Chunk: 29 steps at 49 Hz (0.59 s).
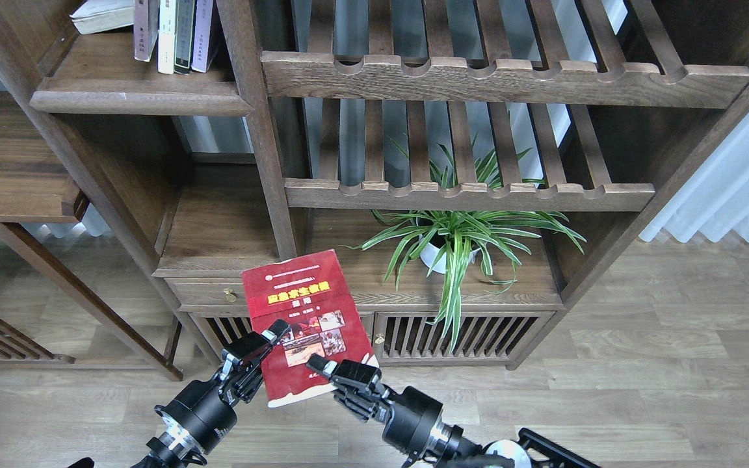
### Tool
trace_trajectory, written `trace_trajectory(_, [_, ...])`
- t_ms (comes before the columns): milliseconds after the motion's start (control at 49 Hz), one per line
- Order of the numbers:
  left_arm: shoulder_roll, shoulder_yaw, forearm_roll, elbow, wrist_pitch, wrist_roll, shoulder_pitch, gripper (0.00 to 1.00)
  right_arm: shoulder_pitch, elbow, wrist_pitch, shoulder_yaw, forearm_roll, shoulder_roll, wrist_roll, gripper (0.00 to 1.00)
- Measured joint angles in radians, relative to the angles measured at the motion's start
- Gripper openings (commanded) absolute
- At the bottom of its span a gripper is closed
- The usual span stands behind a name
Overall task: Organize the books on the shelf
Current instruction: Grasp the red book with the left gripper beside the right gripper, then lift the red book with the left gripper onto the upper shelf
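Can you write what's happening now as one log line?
left end effector: shut on red book | right end effector: shut on red book | shelf: not reached

book (pixel 306 305) before the cabinet (pixel 361 292), between left gripper (pixel 264 341) at its left edge and right gripper (pixel 342 372) at its lower right | plant (pixel 456 240) on cabinet top, right of book, under lower rack (pixel 469 195) | upper rack (pixel 504 77) above | shelf (pixel 134 97) upper left, upright books (pixel 176 32) on it
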Motion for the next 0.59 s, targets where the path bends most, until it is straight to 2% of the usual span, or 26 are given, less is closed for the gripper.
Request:
trace_trajectory(61, [0.004,0.000,0.000,0.000,0.000,0.000,0.000,0.07,0.000,0.000,0.000,0.001,0.000,0.000,0.000,0.51])
trace_trajectory(82, [0.005,0.000,0.000,0.000,0.000,0.000,0.000,0.07,0.000,0.000,0.000,0.001,0.000,0.000,0.000,0.68])
trace_trajectory(102, [0.005,-0.001,0.001,0.000,0.000,0.001,0.000,0.07,0.000,0.000,0.000,0.001,0.000,0.000,0.000,0.96])
trace_trajectory(122, [0.006,-0.003,0.001,0.000,0.000,0.002,0.000,0.07,0.000,0.000,0.000,0.001,-0.004,0.000,0.000,0.99])
trace_trajectory(367, [0.087,-0.091,0.010,0.014,0.000,0.025,-0.006,0.06,-0.011,-0.001,0.000,0.012,-0.086,-0.001,0.001,0.99])
trace_trajectory(591, [0.210,-0.195,0.056,-0.081,0.000,0.039,-0.007,0.05,-0.012,-0.008,0.000,0.035,-0.089,-0.001,0.001,0.99])
